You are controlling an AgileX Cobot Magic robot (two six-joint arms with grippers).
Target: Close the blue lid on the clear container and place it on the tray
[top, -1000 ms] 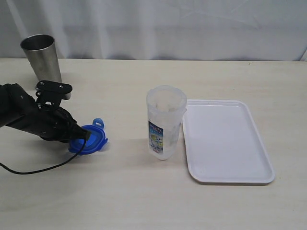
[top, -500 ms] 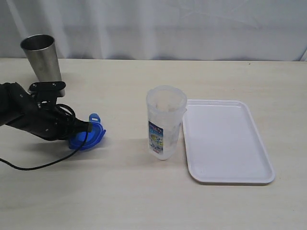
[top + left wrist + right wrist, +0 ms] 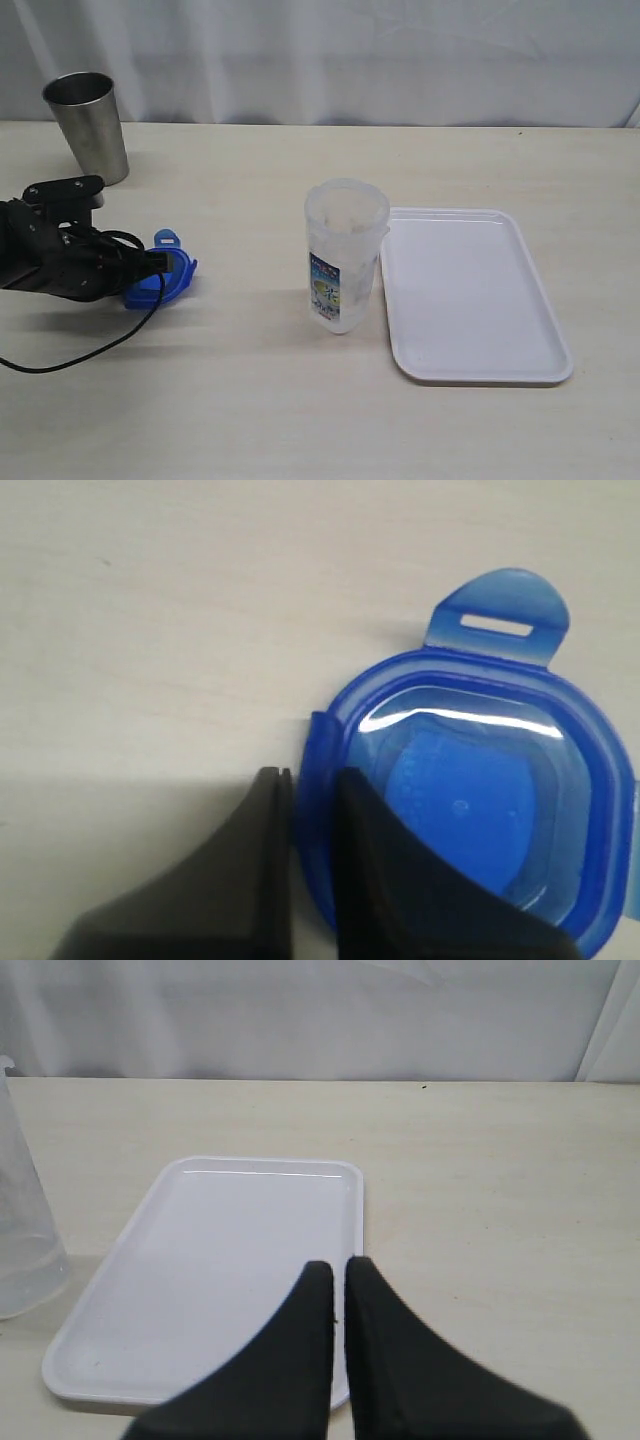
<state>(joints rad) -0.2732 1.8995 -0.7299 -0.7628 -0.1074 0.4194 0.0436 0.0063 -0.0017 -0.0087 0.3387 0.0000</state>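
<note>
Blue lid (image 3: 480, 780), translucent, slotted flap — rim pinched in left pincer (image 3: 310, 777); right pincer (image 3: 338, 1265) closed, empty

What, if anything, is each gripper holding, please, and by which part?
The left gripper pinches the blue lid by its rim, one finger on each side. The right gripper is shut, holding nothing.

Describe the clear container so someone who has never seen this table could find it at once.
On the pale table, find the white tray on the right of the exterior view. The container stands upright just beside the tray's left edge. Unlike the steel cup at the far left, it is see-through and lidless, with a blue, green and white label.
</note>
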